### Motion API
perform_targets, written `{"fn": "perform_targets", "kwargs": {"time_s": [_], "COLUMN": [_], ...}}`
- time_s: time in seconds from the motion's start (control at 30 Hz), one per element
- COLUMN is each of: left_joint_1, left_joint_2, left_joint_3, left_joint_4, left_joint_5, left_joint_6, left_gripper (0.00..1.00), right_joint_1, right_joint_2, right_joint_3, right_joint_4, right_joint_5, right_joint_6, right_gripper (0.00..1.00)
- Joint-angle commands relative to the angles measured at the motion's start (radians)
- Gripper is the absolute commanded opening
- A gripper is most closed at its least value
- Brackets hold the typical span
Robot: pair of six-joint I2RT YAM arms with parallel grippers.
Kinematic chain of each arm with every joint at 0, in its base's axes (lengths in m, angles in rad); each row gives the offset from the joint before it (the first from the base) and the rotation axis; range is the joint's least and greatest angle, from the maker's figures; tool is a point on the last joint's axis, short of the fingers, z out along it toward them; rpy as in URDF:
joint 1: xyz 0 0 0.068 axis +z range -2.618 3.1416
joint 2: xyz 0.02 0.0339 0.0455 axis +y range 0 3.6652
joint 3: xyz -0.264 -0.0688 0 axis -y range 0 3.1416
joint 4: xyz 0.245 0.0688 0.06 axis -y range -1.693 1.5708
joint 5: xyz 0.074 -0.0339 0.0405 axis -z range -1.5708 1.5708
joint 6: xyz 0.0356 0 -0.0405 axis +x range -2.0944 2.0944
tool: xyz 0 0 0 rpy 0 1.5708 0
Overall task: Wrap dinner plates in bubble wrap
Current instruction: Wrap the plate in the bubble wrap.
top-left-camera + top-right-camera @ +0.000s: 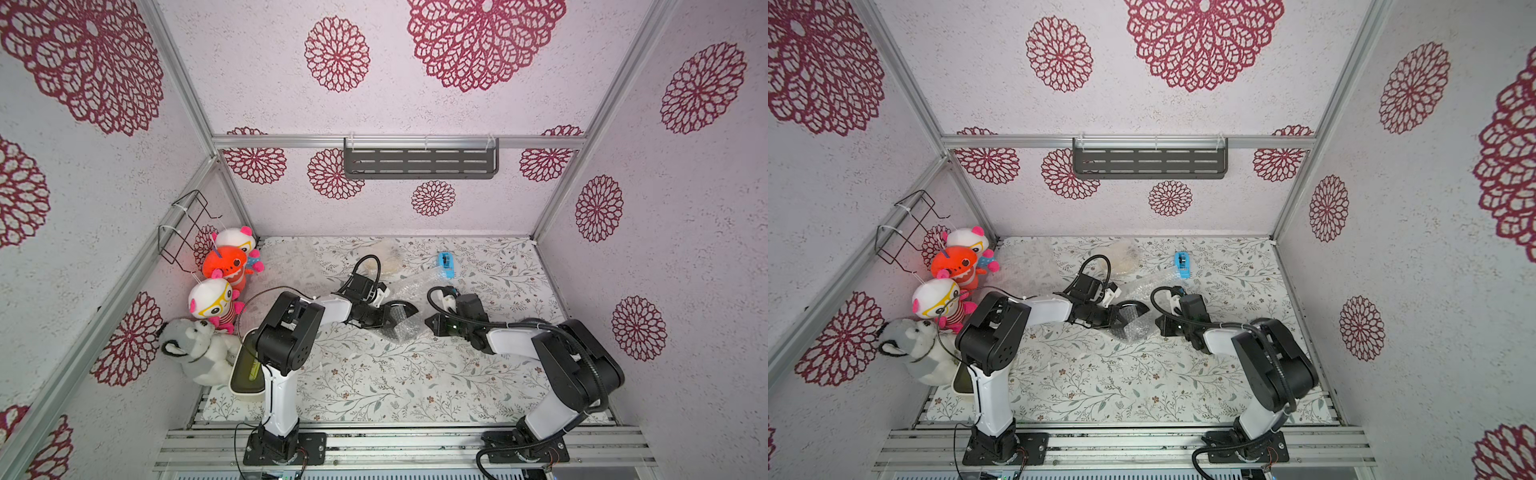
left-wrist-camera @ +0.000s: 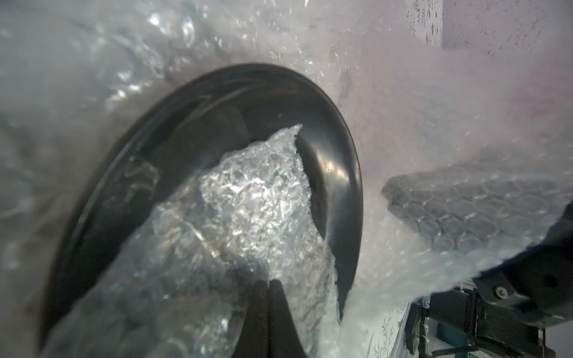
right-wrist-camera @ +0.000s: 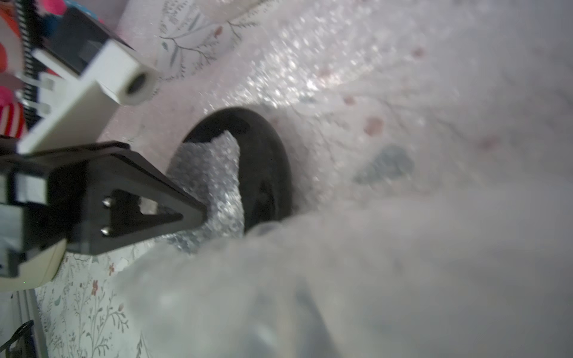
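Mid-bench (image 1: 374, 374), left gripper (image 2: 269, 283) pinches a wrap (image 2: 248, 192) flap over the black plate (image 2: 338, 161); right gripper's (image 1: 430, 323) opening: cannot tell. Slick film may slip out, baring the plate.

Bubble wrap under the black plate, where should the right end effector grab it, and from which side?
Grip the loose margin of the bubble wrap rising past the black plate's bare rim. Come from the robot's right, jaws straddling the thin sheet. The left end effector pinches the flap folded over the plate, so that side is probably taken.
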Motion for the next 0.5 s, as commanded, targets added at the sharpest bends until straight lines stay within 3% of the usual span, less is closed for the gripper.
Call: {"fn": "perform_targets", "kwargs": {"time_s": [0.0,0.2,0.33,0.47], "left_joint_1": [0.001,0.001,0.001,-0.009], "left_joint_2": [0.052,0.026,-0.035,-0.112], "left_joint_3": [-0.010,-0.018,-0.045,-0.059], "left_joint_4": [-0.055,-0.046,-0.020,-0.018], "left_joint_5": [-0.045,-0.010,0.000,-0.033], "left_joint_6": [0.035,0.044,0.028,0.012], "left_gripper": [0.07,0.19,0.37,0.44], "right_joint_1": [0.021,0.041,0.042,0.044], "right_joint_2": [0.042,0.192,0.235,0.239], "right_joint_3": [0.077,0.143,0.168,0.194], "right_joint_4": [0.033,-0.039,-0.098,-0.184], "right_joint_5": [-0.052,-0.075,-0.001,0.040], "right_joint_6": [-0.055,-0.032,0.036,0.081], "right_gripper": [0.15,0.13,0.12,0.13]}}
